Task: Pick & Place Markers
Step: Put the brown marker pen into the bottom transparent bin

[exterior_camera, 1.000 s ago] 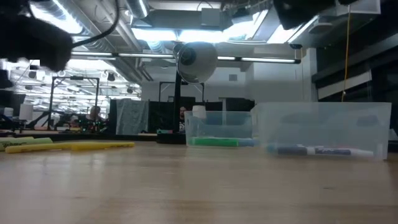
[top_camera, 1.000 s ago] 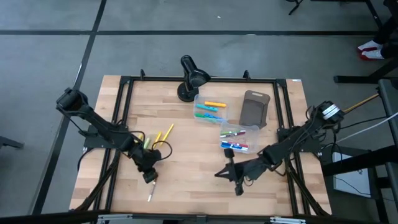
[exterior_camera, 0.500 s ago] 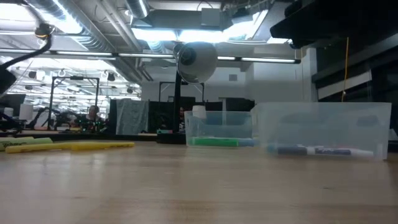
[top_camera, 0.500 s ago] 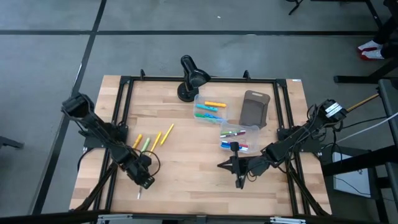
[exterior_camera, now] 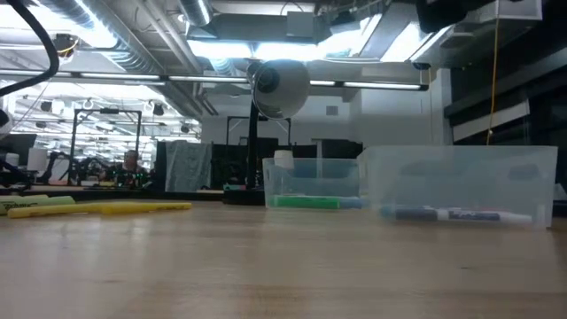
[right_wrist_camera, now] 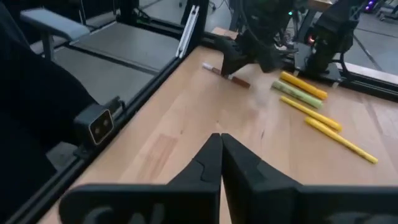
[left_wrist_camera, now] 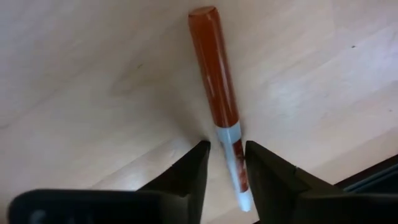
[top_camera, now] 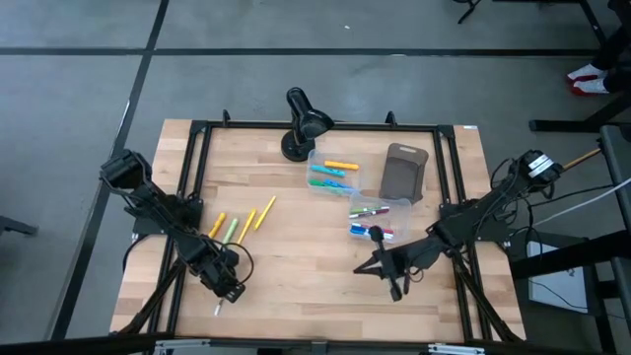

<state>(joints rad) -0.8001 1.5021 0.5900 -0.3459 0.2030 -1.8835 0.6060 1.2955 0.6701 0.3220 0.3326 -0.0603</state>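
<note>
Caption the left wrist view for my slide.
Left pincer straddling a red marker lying on the wooden table.

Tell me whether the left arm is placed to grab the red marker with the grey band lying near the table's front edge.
Probably yes: the left end effector straddles the red marker, fingers either side, nothing between.

Place: a robotics lab or workshop, set in a large open industrial hall.
Floor: bare grey concrete (top_camera: 79,59) with dark seam lines ran around the rig.
Table: a pale wooden table (top_camera: 296,266) was ringed by a black metal frame (top_camera: 197,148), an arm mounted at its left and right edges.
Ceiling: exposed ducts and long strip lights (exterior_camera: 115,35) hung overhead.
Background: racks and equipment (exterior_camera: 106,164) stood well beyond the table's far edge.
Cabling: loose cables (top_camera: 577,212) trailed off the right edge.
</note>
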